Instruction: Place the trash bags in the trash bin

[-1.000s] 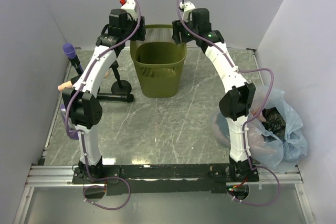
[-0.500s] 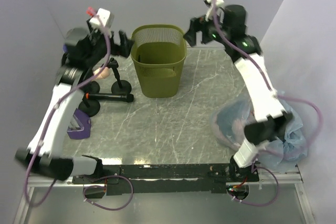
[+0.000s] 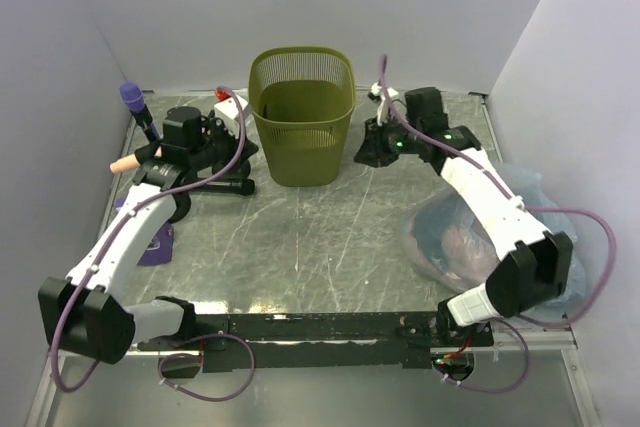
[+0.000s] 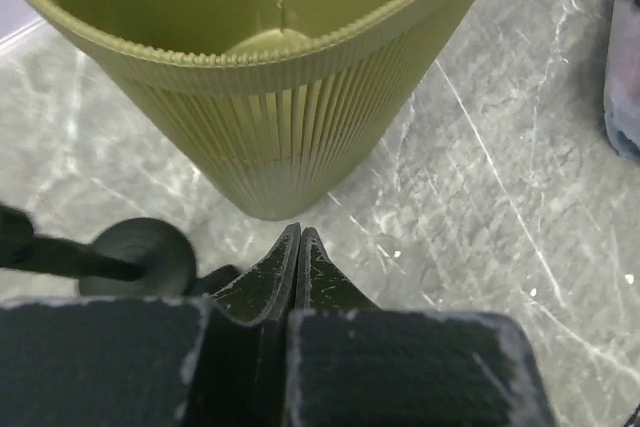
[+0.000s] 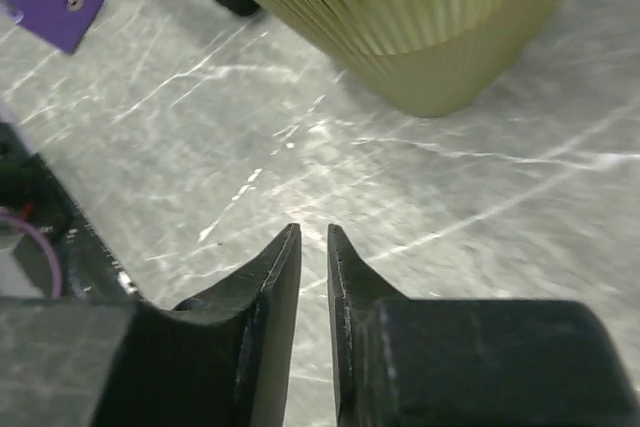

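Note:
The olive-green slatted trash bin (image 3: 300, 112) stands upright at the back centre, and I see nothing inside it (image 4: 250, 7). No dark trash bags show plainly in any view. My left gripper (image 3: 238, 143) hangs well above the table just left of the bin; in the left wrist view its fingers (image 4: 298, 234) are pressed together with nothing between them, pointing at the bin's base. My right gripper (image 3: 366, 152) sits well above the table just right of the bin (image 5: 420, 17). Its fingers (image 5: 313, 232) stand a narrow gap apart over bare table, holding nothing.
A clear bluish bag (image 3: 470, 237) with pinkish contents lies at the right, partly under my right forearm. A black stand (image 3: 215, 185) with a purple-headed microphone (image 3: 130, 97) and a purple block (image 3: 150, 247) crowd the left. Walls close in on three sides.
Both arms drew back from the bin's rim and came down slightly on either side of it. Both grippers went from wide open to closed or nearly closed.

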Tool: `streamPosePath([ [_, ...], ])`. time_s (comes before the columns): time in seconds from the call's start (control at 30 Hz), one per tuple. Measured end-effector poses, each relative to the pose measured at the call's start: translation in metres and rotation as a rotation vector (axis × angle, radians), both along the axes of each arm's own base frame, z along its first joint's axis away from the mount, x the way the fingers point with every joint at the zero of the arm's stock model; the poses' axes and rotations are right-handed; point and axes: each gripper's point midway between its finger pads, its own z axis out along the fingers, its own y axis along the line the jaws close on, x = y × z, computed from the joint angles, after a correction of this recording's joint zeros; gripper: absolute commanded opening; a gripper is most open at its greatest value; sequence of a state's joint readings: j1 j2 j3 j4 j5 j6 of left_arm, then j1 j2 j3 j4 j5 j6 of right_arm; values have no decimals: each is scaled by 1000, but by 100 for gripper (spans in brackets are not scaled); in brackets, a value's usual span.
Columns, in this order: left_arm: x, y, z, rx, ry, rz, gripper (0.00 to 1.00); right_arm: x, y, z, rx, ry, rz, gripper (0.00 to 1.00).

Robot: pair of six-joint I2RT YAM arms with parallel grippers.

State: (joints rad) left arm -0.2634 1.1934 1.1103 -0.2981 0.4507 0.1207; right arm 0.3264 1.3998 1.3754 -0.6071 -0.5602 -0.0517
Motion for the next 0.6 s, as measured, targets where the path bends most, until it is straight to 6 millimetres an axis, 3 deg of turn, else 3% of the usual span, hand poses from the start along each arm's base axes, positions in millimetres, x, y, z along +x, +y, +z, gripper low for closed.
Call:
streamPosePath([
  [0.13, 13, -12, -9, -42, 26, -5, 1, 2, 22, -15, 18, 63, 56, 24],
  [0.37, 44, -24, -1, -99, -29, 40, 1, 36, 62, 19, 96, 18, 88, 24],
  [0.6, 75, -22, -1, -86, -68, 96, 1, 63, 64, 7, 67, 22, 32, 25],
])
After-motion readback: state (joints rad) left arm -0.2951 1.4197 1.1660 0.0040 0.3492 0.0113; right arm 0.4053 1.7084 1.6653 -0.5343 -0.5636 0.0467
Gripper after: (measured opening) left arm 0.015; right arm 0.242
